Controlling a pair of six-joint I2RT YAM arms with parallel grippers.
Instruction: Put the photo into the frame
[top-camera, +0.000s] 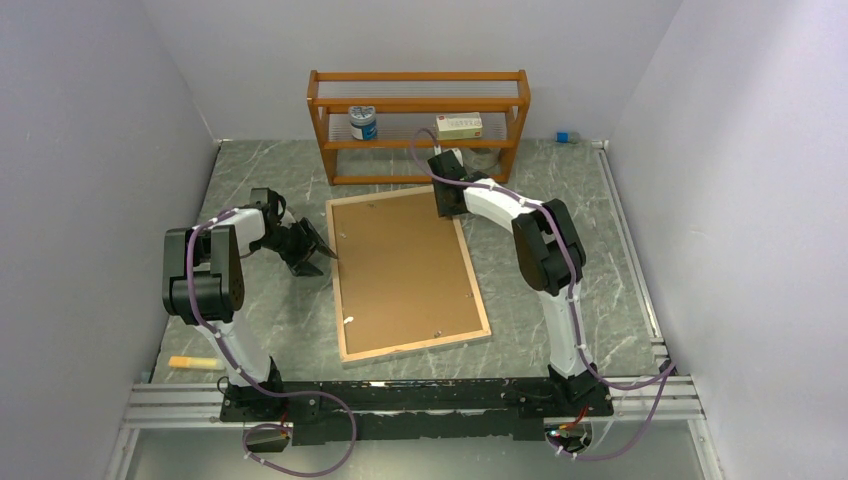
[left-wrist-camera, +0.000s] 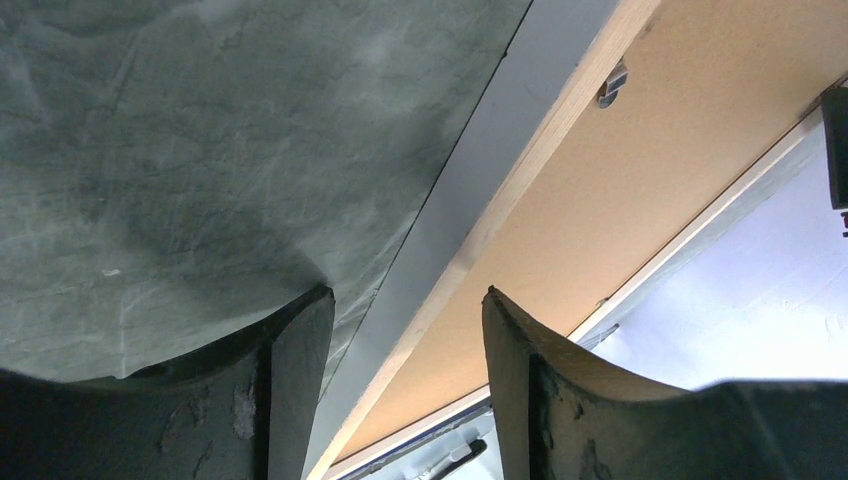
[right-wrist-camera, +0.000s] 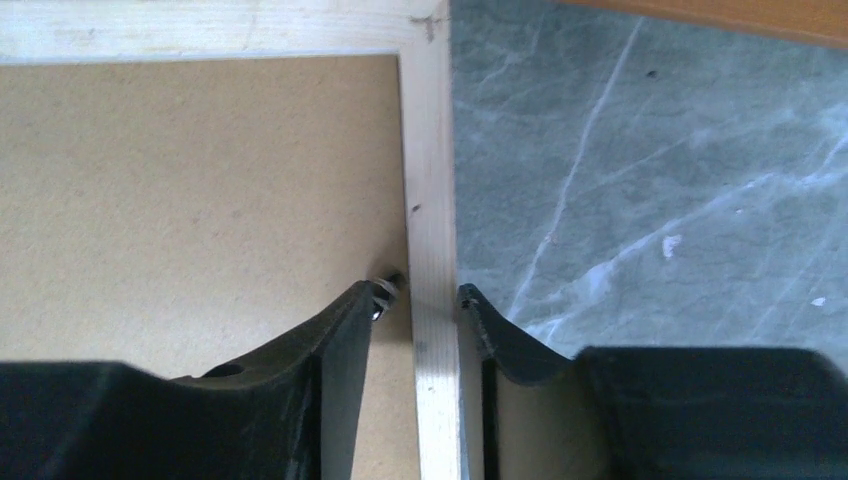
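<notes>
Two arms: both working the frame (top-camera: 409, 272), lying back-up mid-counter.
Right gripper (right-wrist-camera: 432, 300): jaws narrow, straddling its far-right rim.
Left gripper (left-wrist-camera: 405, 330): jaws wide, at the left rim, holding nothing.

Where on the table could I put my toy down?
Bare tabletop lies right of the frame, and in front of it before the arm bases. It's crowded by the shelf rack, where the right gripper works, and around the left gripper.

We see a grey-green marbled table (top-camera: 560, 270). The frame (top-camera: 405, 345) lies back-up at its centre. An orange shelf rack (top-camera: 325, 140) stands at 12 o'clock, a yellow stick (top-camera: 195, 362) lies at 8 o'clock, and a small blue object (top-camera: 563, 136) at 1 o'clock.
</notes>
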